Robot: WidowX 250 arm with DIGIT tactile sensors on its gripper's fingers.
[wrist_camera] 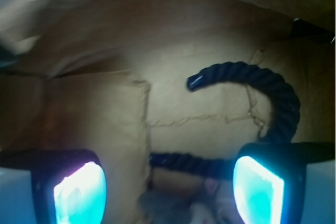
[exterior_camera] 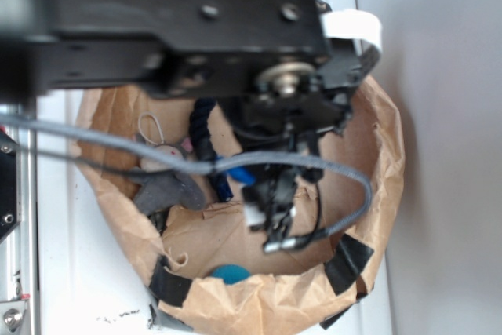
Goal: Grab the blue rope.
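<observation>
The black gripper [wrist_camera: 168, 182] with glowing cyan-white finger pads [wrist_camera: 79, 192] stands wide open in the wrist view, one pad low on each side of the frame with a broad gap between them. It has hold of nothing. The thick dark navy twisted rope [wrist_camera: 278, 98] runs partly behind the pad on the right side of that view; whether that finger actually touches the rope cannot be told.

The rope is bent in a U. In the wrist view its curve bulges toward the right edge, and both arms run back toward the left, so its long axis lies roughly across the frame. The upper arm ends in a shiny brighter-blue cap well above the gap between the pads; the lower arm lies across the gap, low between the fingers.

In the exterior view the rope [exterior_camera: 205, 127] lies inside a brown crumpled paper bag [exterior_camera: 376, 162] rolled down into a bowl shape and patched with black tape, just left of the gripper [exterior_camera: 271, 209], which hangs down into the bag. Also in the bag, left of the rope, lies a grey soft toy [exterior_camera: 169, 190]; a teal ball [exterior_camera: 231, 274] sits near the bag's front wall. A grey cable [exterior_camera: 345, 174] loops across the bag in front of the rope.
</observation>
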